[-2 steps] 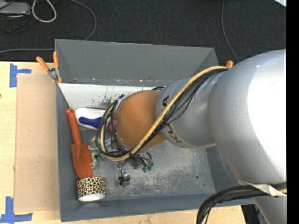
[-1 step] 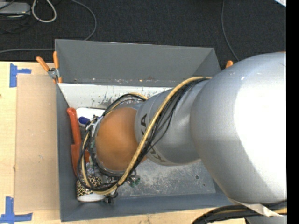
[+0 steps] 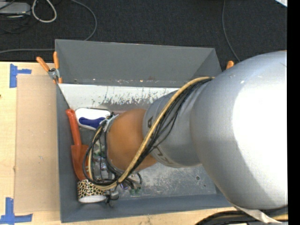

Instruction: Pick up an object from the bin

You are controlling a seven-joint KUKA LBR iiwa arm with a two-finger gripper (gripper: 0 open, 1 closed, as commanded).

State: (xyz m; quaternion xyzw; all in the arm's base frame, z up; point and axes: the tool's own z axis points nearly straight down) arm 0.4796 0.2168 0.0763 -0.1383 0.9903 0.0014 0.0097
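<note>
Grey bin [image 3: 136, 64] takes the arm [image 3: 225, 125], set deep in its left end (cables along it). Near the hand [image 3: 100, 170] lie a long orange tool [image 3: 74, 139], a white-and-blue object [image 3: 91, 117] and a leopard-print roll [image 3: 89, 190]. Whether the hand is apart or together I cannot tell. Likely the grasping step, so the next move calls for a sure grip before lifting.

We look down on a dark, almost black floor [image 3: 150, 18] running across the top, with a carpet-like texture. At its upper left a pale cable [image 3: 45, 21] lies in a loop, and thin cables [image 3: 224, 27] trail over it farther right.
</note>
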